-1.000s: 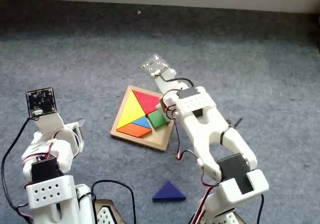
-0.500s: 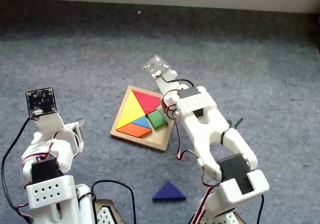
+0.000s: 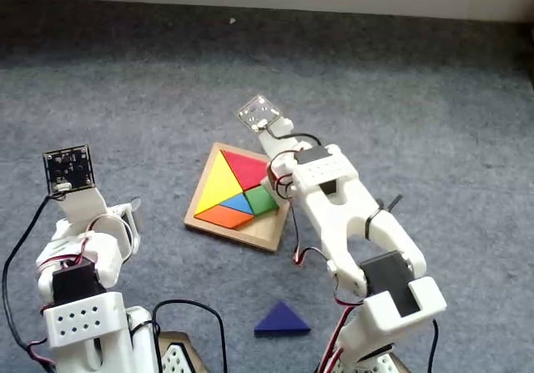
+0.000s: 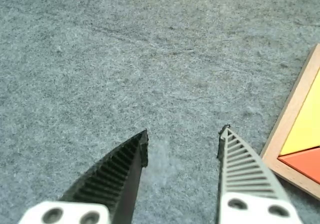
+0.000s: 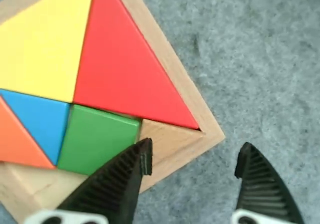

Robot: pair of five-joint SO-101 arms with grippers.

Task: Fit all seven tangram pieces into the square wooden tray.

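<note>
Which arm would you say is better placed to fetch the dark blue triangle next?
Probably right: the dark blue triangle lies nearer its base, and the right gripper hangs open at a corner of the tray; the left gripper is beyond it.

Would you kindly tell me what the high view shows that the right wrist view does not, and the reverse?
The high view adds the dark blue triangle, lying on the carpet near the arms' bases and apart from the wooden tray, plus the left arm. The right wrist view adds the right claw, open, with one fingertip at the tray's corner and the other over carpet. Shared: the tray holding the yellow triangle, red triangle, light blue triangle, green square and orange piece.
</note>
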